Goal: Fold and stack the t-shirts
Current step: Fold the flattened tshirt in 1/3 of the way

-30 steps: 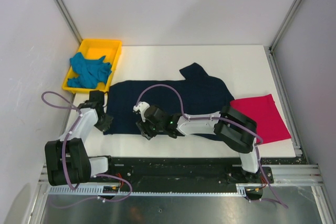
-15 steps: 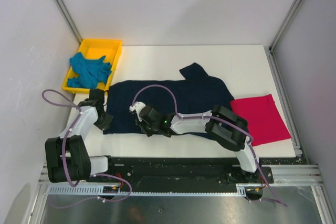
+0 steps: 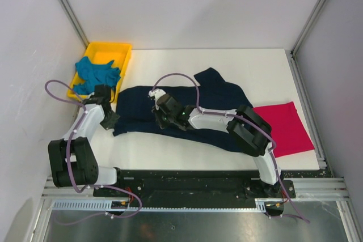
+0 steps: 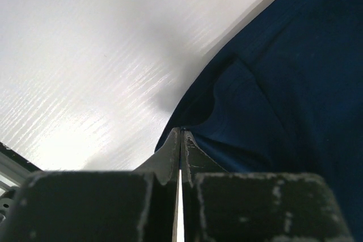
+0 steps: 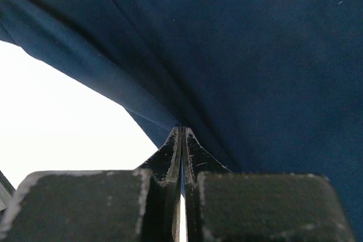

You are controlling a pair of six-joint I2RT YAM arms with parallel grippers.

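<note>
The navy t-shirt (image 3: 212, 103) lies spread across the middle of the table. My left gripper (image 3: 109, 118) is shut on its near left corner, and the navy cloth (image 4: 272, 77) rises from my closed fingertips in the left wrist view. My right gripper (image 3: 160, 118) is shut on the near hem toward the middle, with the cloth (image 5: 238, 49) pinched at the tips in the right wrist view. The near edge is lifted and carried back over the shirt. The crimson-pink t-shirt (image 3: 283, 126) lies folded at the right. The teal t-shirt (image 3: 97, 76) is bunched in the tray.
A yellow tray (image 3: 116, 49) stands at the back left corner. Purple cables loop over both arms. Bare white table (image 3: 170, 151) lies between the shirt and the near edge. Side walls close in on both sides.
Both grippers have moved away from the near edge toward the back, carrying the navy shirt's near hem with them. The bare strip of table in front has widened.
</note>
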